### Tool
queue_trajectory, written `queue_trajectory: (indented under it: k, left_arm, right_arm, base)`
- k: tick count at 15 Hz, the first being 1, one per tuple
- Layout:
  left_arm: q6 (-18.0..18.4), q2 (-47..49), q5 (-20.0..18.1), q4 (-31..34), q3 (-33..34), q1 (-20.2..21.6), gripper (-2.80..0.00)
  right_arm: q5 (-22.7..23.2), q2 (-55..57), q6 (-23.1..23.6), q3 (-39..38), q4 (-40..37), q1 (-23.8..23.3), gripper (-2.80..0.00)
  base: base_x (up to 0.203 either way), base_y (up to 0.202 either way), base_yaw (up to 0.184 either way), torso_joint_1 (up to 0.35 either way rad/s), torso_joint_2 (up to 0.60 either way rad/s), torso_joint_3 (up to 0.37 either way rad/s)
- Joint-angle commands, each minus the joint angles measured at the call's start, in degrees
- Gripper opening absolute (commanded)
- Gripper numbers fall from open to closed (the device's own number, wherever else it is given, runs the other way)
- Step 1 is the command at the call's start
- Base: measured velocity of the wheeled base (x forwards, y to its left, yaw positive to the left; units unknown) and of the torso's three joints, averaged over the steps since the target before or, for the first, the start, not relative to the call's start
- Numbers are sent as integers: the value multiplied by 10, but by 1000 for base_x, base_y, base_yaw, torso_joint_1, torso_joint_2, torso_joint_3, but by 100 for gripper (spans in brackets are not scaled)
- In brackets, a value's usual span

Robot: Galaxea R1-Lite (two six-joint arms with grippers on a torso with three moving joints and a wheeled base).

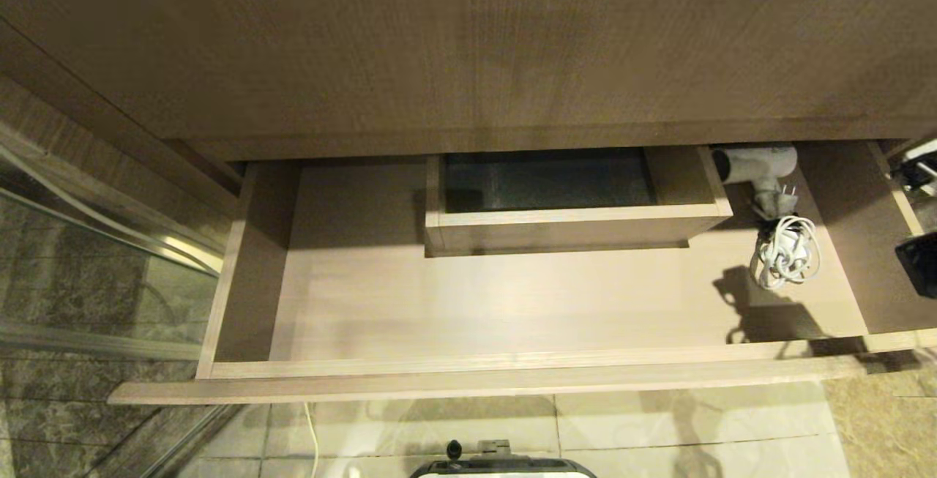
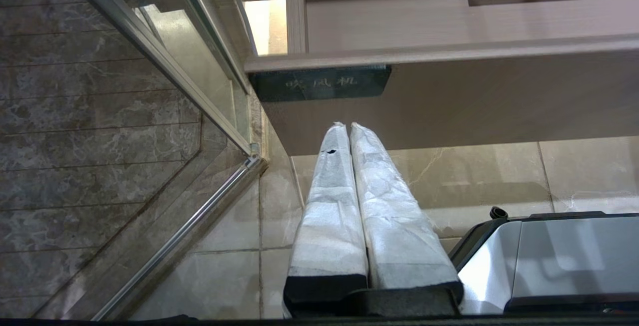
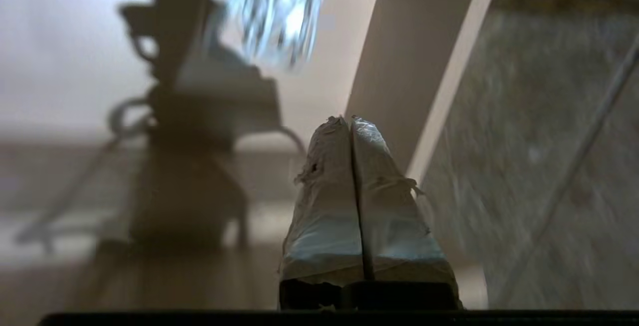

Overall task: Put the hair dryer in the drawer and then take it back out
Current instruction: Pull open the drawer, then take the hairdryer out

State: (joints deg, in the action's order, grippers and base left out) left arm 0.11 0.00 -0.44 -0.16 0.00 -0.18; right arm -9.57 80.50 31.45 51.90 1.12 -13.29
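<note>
Two padded fingers of the right gripper are seen pressed together with nothing between them, so this claw is closed and empty. In the right wrist view it hangs above the floor of the drawer, near the right side wall, and its own shadow falls on the wood ahead of it. The hair dryer lies inside the drawer already, at the back right corner, just beside the boxed cut-out; its bundled white cord rests in front of it, between the barrel and the claw. Beyond the closed fingertips only a blurred pale shape is seen, which is probably this cord.

The first half of the task seems to be done, and the taking out is judged to be the step in hand. For this step the fingers should first be opened wide, before the claw is brought forward to the dryer. The handle or the barrel should be taken, not the loose cord, because the bundle may slip or unroll. Care is needed with the cut-out wall and the cabinet edge above the barrel when the dryer is lifted.

The left gripper is parked low in front of the drawer face, fingers closed and empty.
</note>
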Motion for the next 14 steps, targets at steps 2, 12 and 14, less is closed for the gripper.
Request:
queue_trajectory:
  k: [2, 12, 14]
  left_arm:
    - [0, 0, 0, 0, 0, 0, -280]
    - [0, 0, 0, 0, 0, 1, -280]
    - [1, 0, 0, 0, 0, 0, -280]
  right_arm:
    - [13, 152, -42, 113, 1, -14, -280]
    - [100, 274, -82, 198, -6, -60, 0]
    - [114, 293, -107, 203, -2, -61, 0]
  base:
    - [0, 0, 0, 0, 0, 0]
    - [0, 0, 0, 0, 0, 0]
    - [0, 0, 0, 0, 0, 0]
